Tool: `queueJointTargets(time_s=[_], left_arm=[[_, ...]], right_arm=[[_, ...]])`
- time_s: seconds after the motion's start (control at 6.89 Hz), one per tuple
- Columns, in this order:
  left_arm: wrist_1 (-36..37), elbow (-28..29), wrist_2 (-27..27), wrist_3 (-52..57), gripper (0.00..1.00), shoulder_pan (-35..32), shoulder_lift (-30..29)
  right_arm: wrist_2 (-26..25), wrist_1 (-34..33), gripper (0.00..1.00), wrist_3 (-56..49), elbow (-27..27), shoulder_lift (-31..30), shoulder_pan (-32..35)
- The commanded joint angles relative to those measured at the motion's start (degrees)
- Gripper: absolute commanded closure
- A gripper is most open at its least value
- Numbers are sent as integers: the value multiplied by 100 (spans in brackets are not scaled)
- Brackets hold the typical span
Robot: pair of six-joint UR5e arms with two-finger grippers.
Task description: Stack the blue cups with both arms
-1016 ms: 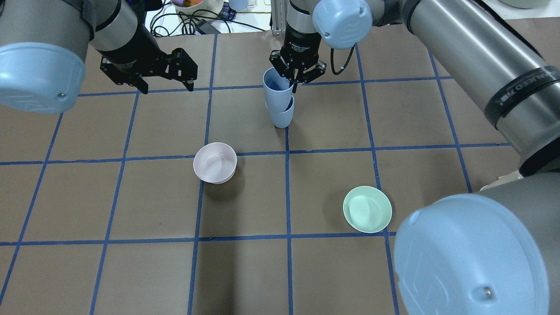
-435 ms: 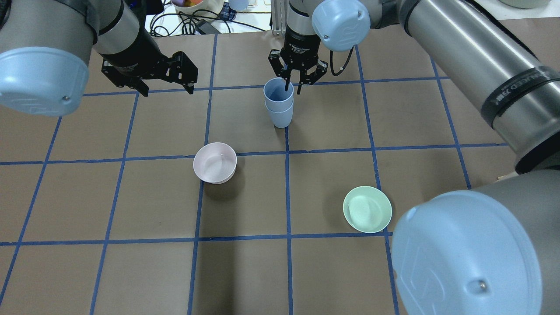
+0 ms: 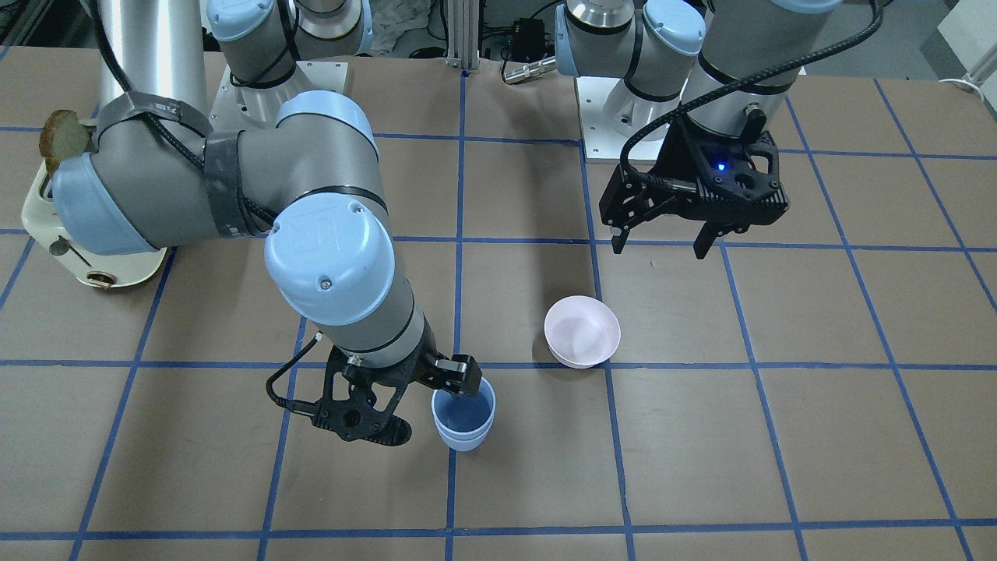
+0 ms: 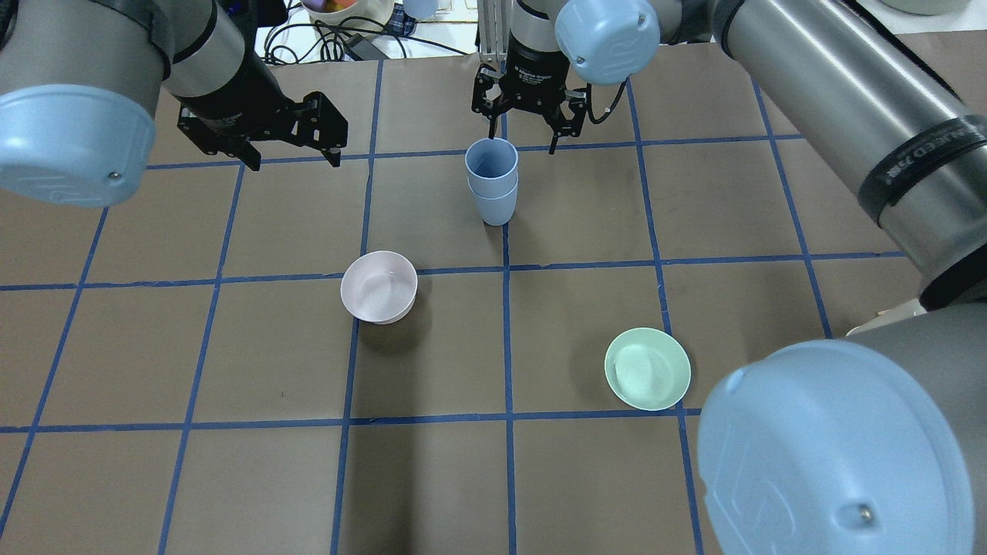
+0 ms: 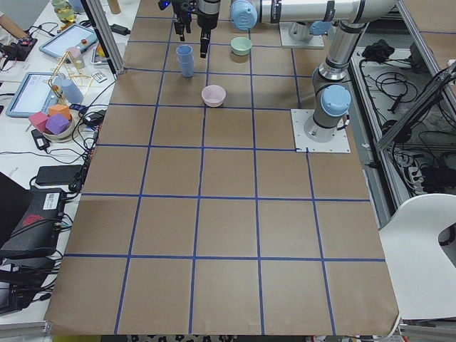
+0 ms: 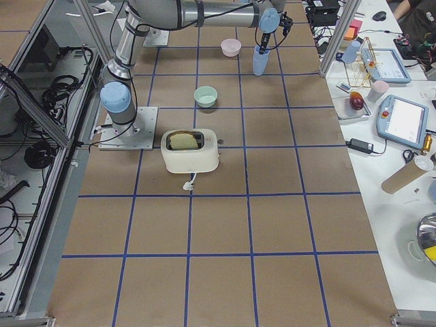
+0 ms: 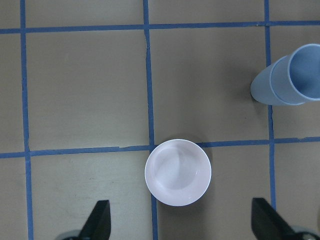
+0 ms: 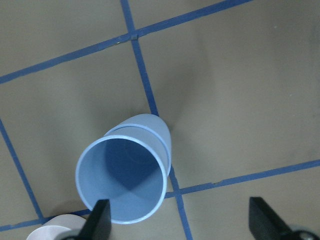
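There are your 2 pale blue-grey plastic tumblers point(image 4: 491, 181), nested 1 inside the other, upright on a blue tape line point(image 4: 506, 324) of the brown table point(image 4: 694, 200). The black right gripper point(image 4: 523, 140) hangs just behind them, jaws wide, holding nothing. The black left gripper point(image 4: 295, 160) is well apart, also wide and empty. Expect the tumblers to be light, stiff, slick-walled and tippy, so pinch across the upper rim wall if you regrasp.
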Motion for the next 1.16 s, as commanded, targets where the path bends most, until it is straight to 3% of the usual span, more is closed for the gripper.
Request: queueJointTargets(time_s=[0.0, 0.29, 0.44, 0.73, 1.02], left_arm=[[-18, -1, -2, 9, 0, 0, 22], [-18, 8, 7, 1, 0, -9, 5], [-87, -1, 16, -17, 0, -35, 31], [-88, -1, 25, 0, 0, -35, 49], [-106, -1, 25, 0, 0, -35, 66]], right_arm=[[-459, 143, 0, -242, 60, -299, -178], [-503, 591, 0, -1571, 383, -815, -808], [-468, 740, 0, -2023, 847, -1392, -1056], [-503, 636, 0, -2159, 2058, -2422, -1260], [-468, 680, 0, -2125, 2284, -2917, -1252]])
